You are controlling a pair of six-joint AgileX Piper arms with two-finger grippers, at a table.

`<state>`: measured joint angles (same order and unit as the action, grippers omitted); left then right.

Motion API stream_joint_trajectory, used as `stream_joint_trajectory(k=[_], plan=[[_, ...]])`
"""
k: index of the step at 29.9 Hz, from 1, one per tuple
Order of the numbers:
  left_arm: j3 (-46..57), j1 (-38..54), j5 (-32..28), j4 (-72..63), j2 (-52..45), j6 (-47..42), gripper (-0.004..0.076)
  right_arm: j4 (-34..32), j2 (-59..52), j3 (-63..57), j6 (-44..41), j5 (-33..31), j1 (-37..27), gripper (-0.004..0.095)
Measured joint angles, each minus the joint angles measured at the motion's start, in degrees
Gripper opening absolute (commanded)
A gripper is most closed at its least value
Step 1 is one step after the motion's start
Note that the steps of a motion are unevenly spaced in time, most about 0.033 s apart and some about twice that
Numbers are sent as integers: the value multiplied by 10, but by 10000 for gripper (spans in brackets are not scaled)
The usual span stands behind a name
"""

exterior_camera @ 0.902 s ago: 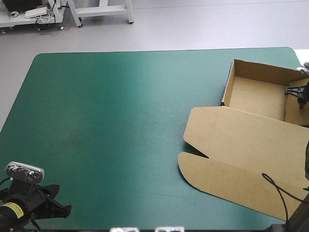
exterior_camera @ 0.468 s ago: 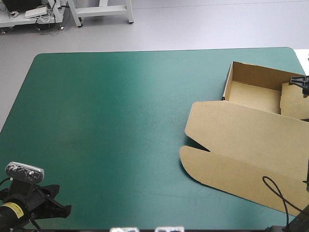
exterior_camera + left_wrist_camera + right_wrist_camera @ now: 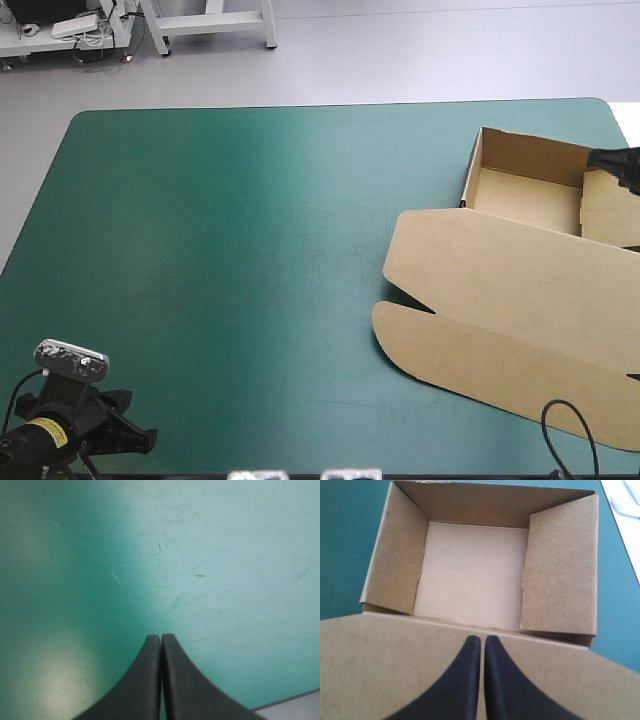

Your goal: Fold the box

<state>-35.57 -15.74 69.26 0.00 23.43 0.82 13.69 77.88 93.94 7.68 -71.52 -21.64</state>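
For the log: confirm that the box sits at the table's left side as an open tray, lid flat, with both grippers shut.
Wrong in one respect: the box sits at the table's right side, as the high view shows. The rest holds: it is an open tray with the lid flat, and the left gripper and right gripper are both shut.

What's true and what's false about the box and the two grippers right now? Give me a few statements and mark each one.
1. The box has its tray open and its lid flat on the table. True.
2. The box lies by the table's left edge. False: it lies by the right edge.
3. The right gripper is shut. True.
4. The left gripper is over the box. False: it is shut over bare teal-green cover.
5. Something lies inside the tray. False: only bare brown board shows.
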Motion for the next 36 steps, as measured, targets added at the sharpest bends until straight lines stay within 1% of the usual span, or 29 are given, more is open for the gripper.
stream_joint_trajectory(k=[4, 9, 15, 19, 27, 36], plan=[[10, 0, -22, 0, 0, 30, -8, 13, -99, -87, 11, 3, 14, -13], [36, 0, -36, 0, 0, 44, -9, 19, -219, -215, 31, 32, 69, -13], [69, 0, -61, 0, -20, 46, -9, 19, -324, -348, 41, 51, 127, -13], [90, 0, -67, -6, -61, 46, -8, 19, -372, -421, 43, 63, 133, -13], [91, 0, -69, -8, -144, 45, -8, 19, -461, -557, 69, 102, 135, -13], [91, 0, -68, -9, -155, 45, -8, 19, -549, -619, 72, 111, 135, -13]])
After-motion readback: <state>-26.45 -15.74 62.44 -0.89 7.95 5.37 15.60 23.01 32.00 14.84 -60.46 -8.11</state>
